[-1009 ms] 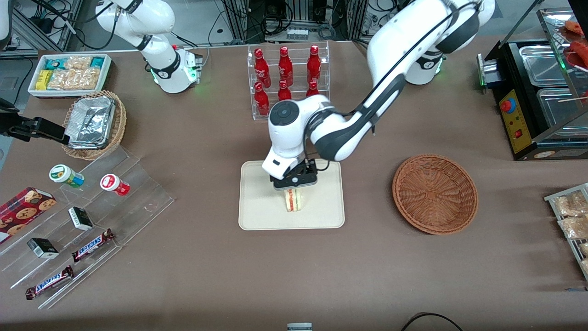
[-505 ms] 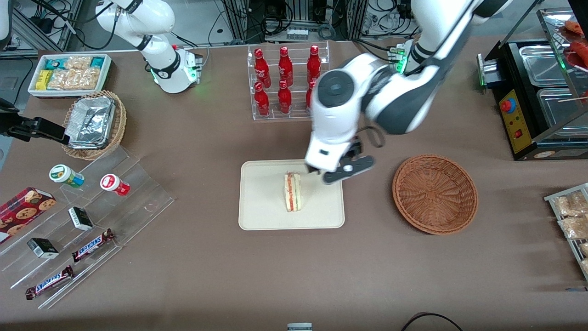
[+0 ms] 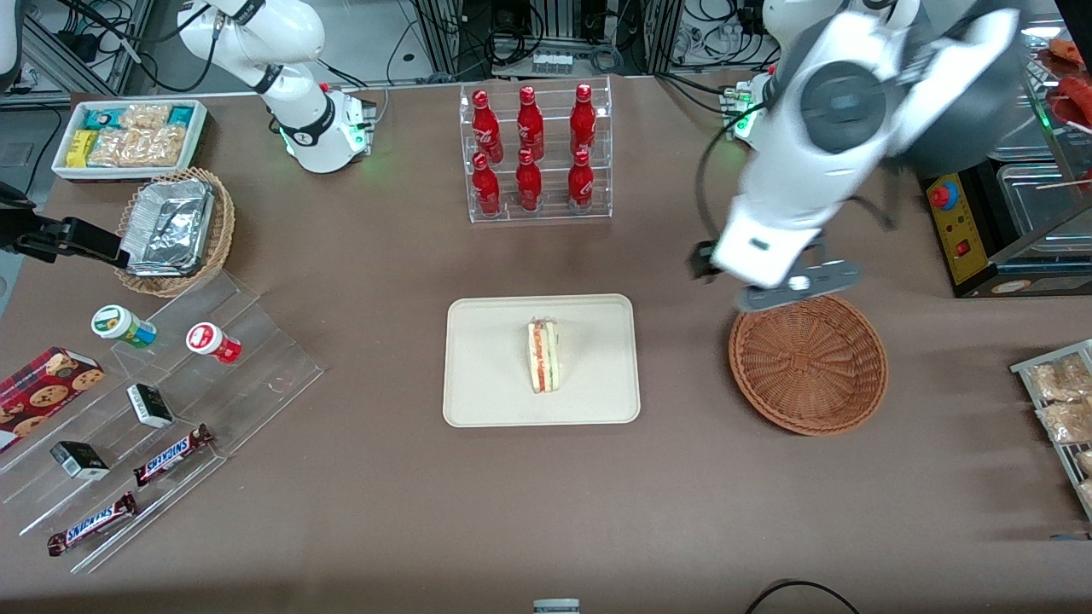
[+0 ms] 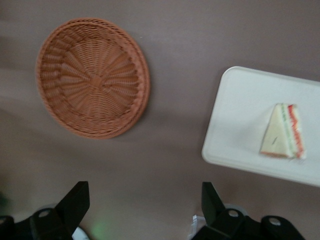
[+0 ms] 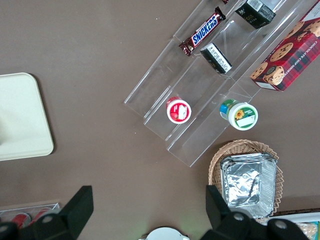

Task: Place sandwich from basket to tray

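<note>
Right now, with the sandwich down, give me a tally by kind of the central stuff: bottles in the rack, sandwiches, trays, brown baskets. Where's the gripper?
Red bottles: 6
Sandwich, on the tray: 1
Tray: 1
Reddish-brown basket, nothing in it: 1
Total: 9
Gripper: open, holding nothing, raised over the basket's rim on the side farther from the front camera.

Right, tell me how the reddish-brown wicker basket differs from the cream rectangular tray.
The round reddish-brown woven wicker basket is a shallow bowl; the cream rectangular tray is flat and smooth with rounded corners. The basket holds nothing; the tray carries the triangular white-bread sandwich. The basket is the smaller. Both rest on the brown table. The claw hangs open above the basket's rim, holding nothing.
</note>
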### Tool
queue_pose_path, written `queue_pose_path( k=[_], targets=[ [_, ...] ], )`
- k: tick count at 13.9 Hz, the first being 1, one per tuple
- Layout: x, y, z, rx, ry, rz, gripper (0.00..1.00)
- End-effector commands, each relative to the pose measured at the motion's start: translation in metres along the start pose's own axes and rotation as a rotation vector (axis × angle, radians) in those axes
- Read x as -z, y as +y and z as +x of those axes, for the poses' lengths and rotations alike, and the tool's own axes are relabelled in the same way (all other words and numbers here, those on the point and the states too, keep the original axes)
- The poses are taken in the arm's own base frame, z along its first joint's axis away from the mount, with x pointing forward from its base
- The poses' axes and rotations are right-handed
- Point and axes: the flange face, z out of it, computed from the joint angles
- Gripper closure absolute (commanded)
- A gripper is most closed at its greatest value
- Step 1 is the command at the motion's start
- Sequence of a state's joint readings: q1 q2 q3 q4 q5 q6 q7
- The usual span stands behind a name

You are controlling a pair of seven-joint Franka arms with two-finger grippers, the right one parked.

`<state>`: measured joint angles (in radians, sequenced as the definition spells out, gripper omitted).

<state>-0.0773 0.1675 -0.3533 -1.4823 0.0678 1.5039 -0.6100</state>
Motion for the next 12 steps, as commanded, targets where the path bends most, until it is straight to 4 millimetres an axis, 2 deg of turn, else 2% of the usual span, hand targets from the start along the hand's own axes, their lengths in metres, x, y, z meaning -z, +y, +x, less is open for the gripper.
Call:
queue_pose_path(
  k=[1,3,5,7,10,12],
  targets=[
    [0.016,-0.082,0.005,-0.099,-0.034,-0.018,0.01],
    [0.023,-0.137,0.016,-0.167,-0.048,-0.023,0.01],
    [0.031,-0.181,0.02,-0.213,-0.043,-0.055,0.01],
    [0.033,-0.21,0.025,-0.26,-0.033,-0.067,0.01],
    [0.035,-0.218,0.028,-0.251,-0.028,-0.056,0.01],
    [0.039,-0.215,0.03,-0.249,-0.019,-0.053,0.01]
  ],
)
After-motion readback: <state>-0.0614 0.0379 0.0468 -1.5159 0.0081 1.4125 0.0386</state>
